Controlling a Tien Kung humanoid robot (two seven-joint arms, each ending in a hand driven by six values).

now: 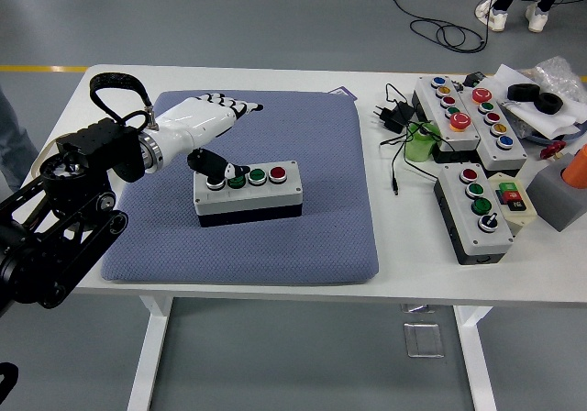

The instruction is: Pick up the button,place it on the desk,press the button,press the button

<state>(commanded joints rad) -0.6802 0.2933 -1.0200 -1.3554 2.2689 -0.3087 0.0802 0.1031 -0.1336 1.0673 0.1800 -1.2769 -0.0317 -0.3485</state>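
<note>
No legible text or labels

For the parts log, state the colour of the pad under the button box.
The pad is blue-grey with a fine dotted weave, clearest in the head view.

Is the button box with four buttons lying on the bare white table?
No, the button box rests on the blue-grey pad, with the left hand raised above it.

The button box (247, 191) is sitting on the mat (303, 136), near its middle, with the left hand (206, 127) hovering just behind it. More button boxes (463, 117) are lying toward the table's (229, 79) right edge.
</note>
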